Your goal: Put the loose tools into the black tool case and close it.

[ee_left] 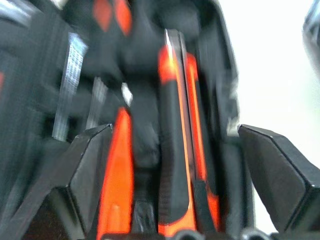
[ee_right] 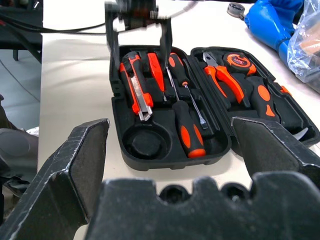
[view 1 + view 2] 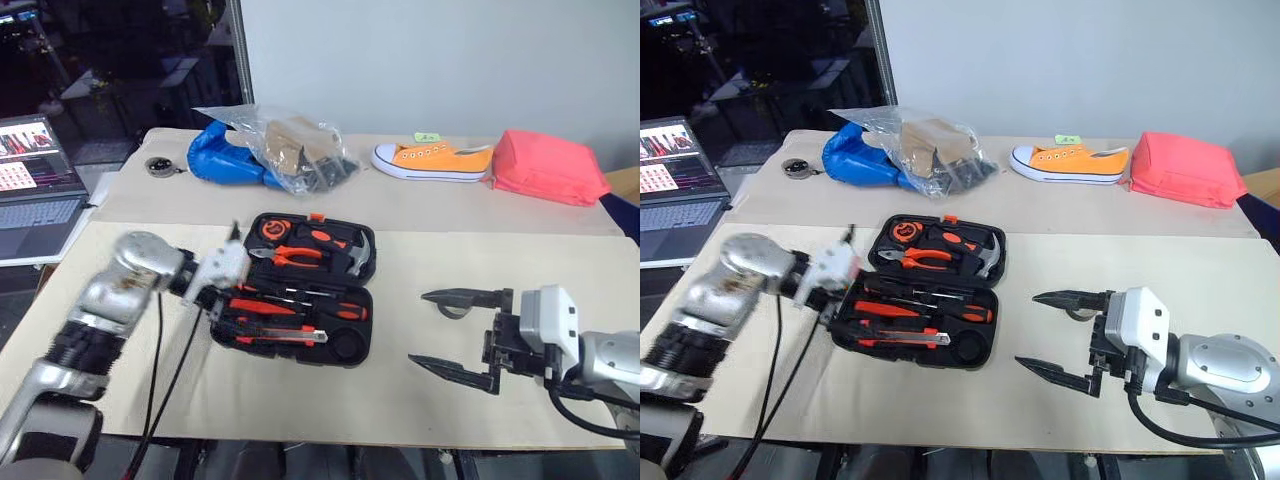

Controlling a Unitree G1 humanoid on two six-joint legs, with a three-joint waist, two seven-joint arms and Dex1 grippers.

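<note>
No brand or writing can be read on any thing here. The black tool case (image 3: 300, 290) lies open on the beige table (image 3: 470, 390), near its middle. In its near half rest the utility knife (image 2: 135, 85), the small orange screwdriver (image 2: 156, 75) and two long screwdrivers (image 2: 186, 125); the round slot (image 2: 145, 142) holds nothing. The left gripper (image 2: 139, 40) hovers over the case's left end with its fingers apart, holding nothing. The right gripper (image 3: 450, 335) stands to the right of the case, its fingers spread wide, touching nothing.
</note>
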